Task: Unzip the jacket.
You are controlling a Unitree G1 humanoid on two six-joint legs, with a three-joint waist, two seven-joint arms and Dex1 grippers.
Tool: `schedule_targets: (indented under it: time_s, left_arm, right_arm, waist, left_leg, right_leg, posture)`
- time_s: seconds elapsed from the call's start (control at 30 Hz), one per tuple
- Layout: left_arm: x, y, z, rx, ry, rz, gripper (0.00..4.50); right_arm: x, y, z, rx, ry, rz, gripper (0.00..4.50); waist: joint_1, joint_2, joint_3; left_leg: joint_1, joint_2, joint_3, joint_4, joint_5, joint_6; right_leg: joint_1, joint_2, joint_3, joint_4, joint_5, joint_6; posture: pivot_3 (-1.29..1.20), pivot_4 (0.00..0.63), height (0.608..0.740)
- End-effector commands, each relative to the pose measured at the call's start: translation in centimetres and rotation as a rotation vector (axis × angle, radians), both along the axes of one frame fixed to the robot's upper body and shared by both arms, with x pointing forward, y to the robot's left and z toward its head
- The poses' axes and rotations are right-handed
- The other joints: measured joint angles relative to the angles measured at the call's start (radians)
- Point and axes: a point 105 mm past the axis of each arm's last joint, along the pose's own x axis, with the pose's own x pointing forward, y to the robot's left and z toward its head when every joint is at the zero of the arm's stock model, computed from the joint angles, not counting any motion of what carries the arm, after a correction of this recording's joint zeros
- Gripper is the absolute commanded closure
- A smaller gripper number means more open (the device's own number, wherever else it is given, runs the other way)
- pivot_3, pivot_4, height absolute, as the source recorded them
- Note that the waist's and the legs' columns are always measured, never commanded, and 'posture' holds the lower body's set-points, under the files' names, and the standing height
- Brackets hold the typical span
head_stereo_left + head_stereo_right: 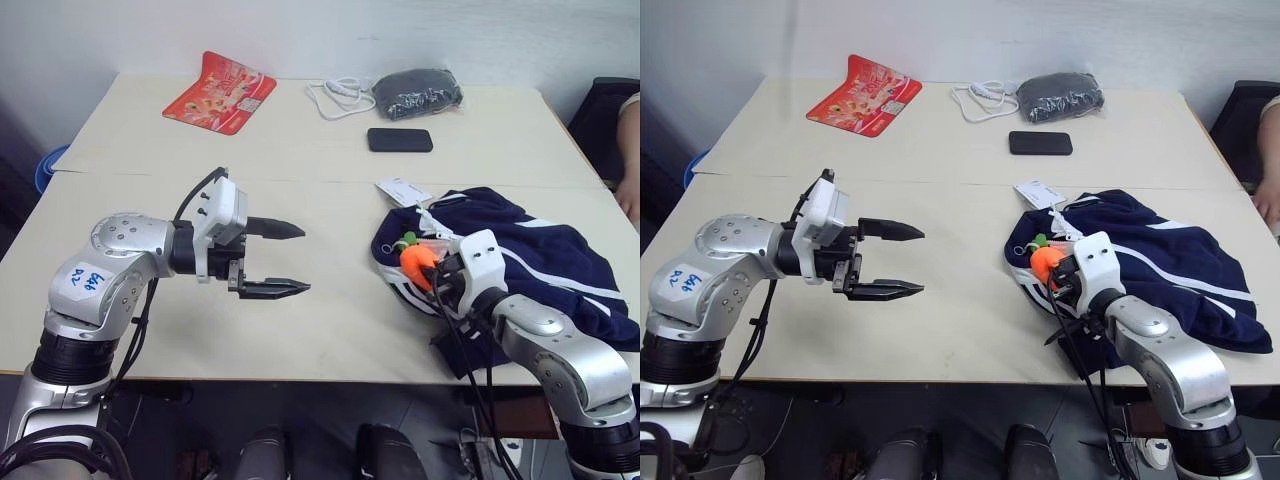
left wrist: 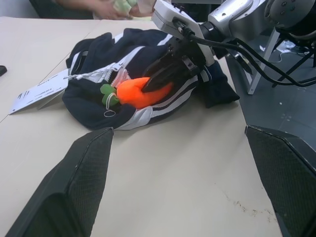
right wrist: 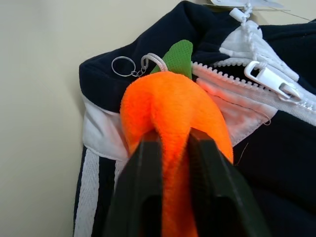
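Navy jacket (image 1: 540, 255) is lying crumpled on the table's (image 1: 330, 330) near-right part, collar w/ white zipper (image 3: 256, 81) facing left. An orange plush carrot (image 3: 170, 111) w/ green leaf & key ring is sitting on the collar; right gripper (image 3: 173, 143) is pinching it, fingers squeezing into the plush. Left gripper (image 1: 285, 258) is hovering over bare table well left of the jacket, fingers spread, pointing toward it. Farther back: black phone (image 1: 400, 140), white cable (image 1: 338, 97), grey bundle (image 1: 417, 92), red packet (image 1: 220, 92).

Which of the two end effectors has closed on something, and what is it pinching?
The right end effector, over the jacket, is shut on the orange plush carrot. The left end effector hangs open above bare table.
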Motion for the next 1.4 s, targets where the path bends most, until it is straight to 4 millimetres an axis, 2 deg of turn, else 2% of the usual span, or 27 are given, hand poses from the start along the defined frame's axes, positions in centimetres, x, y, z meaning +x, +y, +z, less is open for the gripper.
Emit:
schedule_targets:
  time_s: [0.03,0.17,0.23,0.3,0.4,0.5,0.53,0.6,0.7,0.77,0.83,0.97,1.1,1.23,1.33,1.4]
  left_arm:
    - [0.0,-0.2,0.9,-0.007,-0.047,-0.011,0.00]
    - [0.3,-0.3,0.8,-0.010,-0.045,-0.011,0.00]
    - [0.3,-0.6,0.9,-0.015,-0.046,-0.021,0.00]
    - [0.4,-1.0,1.1,-0.020,-0.057,-0.033,0.00]
    - [0.8,-1.1,1.8,-0.046,-0.069,-0.024,0.00]
    - [0.9,-1.1,2.2,-0.064,-0.069,-0.022,0.00]
    - [0.9,-1.2,2.1,-0.062,-0.072,-0.024,0.00]
    - [0.8,-1.4,2.1,-0.061,-0.077,-0.028,0.00]
    - [0.8,-1.6,2.1,-0.064,-0.079,-0.031,0.00]
    - [0.7,-1.7,2.0,-0.060,-0.085,-0.031,0.00]
    - [0.7,-1.8,2.0,-0.060,-0.088,-0.030,0.00]
    - [0.6,-1.8,2.0,-0.064,-0.088,-0.018,0.00]
    - [0.4,-1.7,1.7,-0.058,-0.086,-0.006,0.00]
    - [0.3,-1.9,1.5,-0.055,-0.085,-0.007,0.00]
    - [0.5,-2.0,1.5,-0.054,-0.084,-0.011,0.00]
    - [0.8,-1.9,1.4,-0.041,-0.088,-0.010,0.00]
  right_arm:
    - [-0.1,-0.2,0.3,-0.009,-0.013,0.006,4.45]
    - [-0.5,0.4,2.6,0.072,-0.048,0.053,4.45]
    - [-0.3,-0.7,4.6,0.140,-0.089,0.007,4.45]
    - [0.3,-3.8,7.3,0.173,-0.148,-0.096,4.45]
    - [0.5,-9.3,11.3,0.126,-0.235,-0.253,4.45]
    - [0.6,-14.9,13.0,0.045,-0.272,-0.427,4.45]
    - [0.7,-17.1,12.8,-0.007,-0.263,-0.499,4.45]
    - [1.0,-20.4,11.6,-0.094,-0.224,-0.593,4.45]
    - [1.8,-23.2,9.7,-0.112,-0.181,-0.653,4.45]
    - [2.5,-25.2,7.8,-0.102,-0.143,-0.717,4.45]
    - [2.9,-26.8,6.1,-0.145,-0.113,-0.771,4.45]
    - [2.9,-28.9,4.2,-0.187,-0.100,-0.875,4.45]
    - [2.6,-29.5,1.5,-0.144,-0.032,-0.921,4.45]
    - [2.4,-29.6,0.3,-0.127,-0.023,-0.921,3.46]
    - [2.3,-29.7,0.7,-0.110,-0.036,-0.904,2.35]
    - [2.4,-29.5,1.7,-0.120,-0.070,-0.863,1.66]
  waist:
    - [0.000,0.000,0.000]
    - [0.001,0.000,0.000]
    - [0.001,0.000,0.000]
    - [0.001,0.000,0.000]
    - [0.005,0.001,0.000]
    - [0.006,0.000,0.000]
    - [0.003,0.000,0.000]
    - [0.000,0.000,0.000]
    - [-0.010,0.000,0.000]
    - [-0.023,0.001,0.000]
    - [-0.031,0.002,0.001]
    - [-0.044,0.002,0.001]
    - [-0.047,0.002,0.001]
    - [-0.049,0.002,0.001]
    - [-0.049,0.002,0.001]
    - [-0.048,0.002,0.001]
  left_leg:
    - [0.000,0.000,0.000,0.000,0.000,0.000]
    - [0.000,0.000,0.000,0.000,0.000,0.000]
    - [0.000,0.000,0.000,0.000,0.000,0.000]
    - [0.000,0.000,0.000,0.000,0.000,0.000]
    - [-0.001,0.000,0.000,0.000,0.000,0.000]
    - [-0.001,-0.001,-0.001,0.000,0.000,0.001]
    - [-0.001,-0.001,0.000,-0.001,-0.001,0.001]
    - [-0.001,-0.001,0.001,-0.002,-0.001,0.001]
    - [0.000,-0.001,0.002,-0.002,0.000,0.001]
    - [0.000,-0.001,0.002,-0.002,0.000,0.001]
    - [0.001,0.000,0.003,-0.002,0.000,0.000]
    - [0.001,0.000,0.002,-0.003,0.000,0.000]
    - [0.001,0.000,0.002,-0.003,0.000,0.000]
    - [0.001,0.000,0.002,-0.003,0.000,0.000]
    - [0.001,0.000,0.002,-0.003,0.000,0.000]
    - [0.001,0.000,0.002,-0.003,0.000,0.000]
  right_leg:
    - [0.000,0.000,0.000,0.000,0.000,0.000]
    - [0.000,0.000,0.000,0.000,0.000,0.000]
    - [0.000,0.000,0.000,0.000,0.000,0.000]
    - [0.000,0.000,0.000,0.000,0.000,0.000]
    - [0.000,0.000,0.000,0.000,0.000,0.000]
    - [0.000,0.000,0.000,-0.001,0.000,0.000]
    - [0.000,0.000,0.000,-0.001,0.000,0.000]
    - [0.000,0.000,0.000,-0.002,0.000,0.000]
    - [0.000,0.000,0.001,-0.002,0.000,0.000]
    - [0.000,0.000,0.002,-0.001,0.000,0.000]
    - [0.000,0.000,0.002,-0.001,0.000,0.000]
    - [-0.001,0.000,0.002,-0.001,0.000,0.000]
    - [0.000,0.000,0.002,-0.001,0.000,0.000]
    - [0.000,0.000,0.002,-0.001,0.000,0.000]
    - [0.000,0.000,0.002,-0.001,0.000,0.000]
    - [0.000,0.000,0.002,-0.001,0.000,0.000]
  posture:
    - [0.00,0.150,0.740]
    - [0.00,0.150,0.740]
    - [0.00,0.150,0.740]
    - [0.00,0.150,0.740]
    - [0.00,0.150,0.740]
    - [0.00,0.150,0.740]
    - [0.00,0.150,0.740]
    - [0.00,0.150,0.740]
    - [0.00,0.150,0.740]
    - [0.00,0.150,0.740]
    - [0.00,0.150,0.740]
    - [0.00,0.150,0.740]
    - [0.00,0.150,0.740]
    - [0.00,0.150,0.740]
    - [0.00,0.150,0.740]
    - [0.00,0.150,0.740]
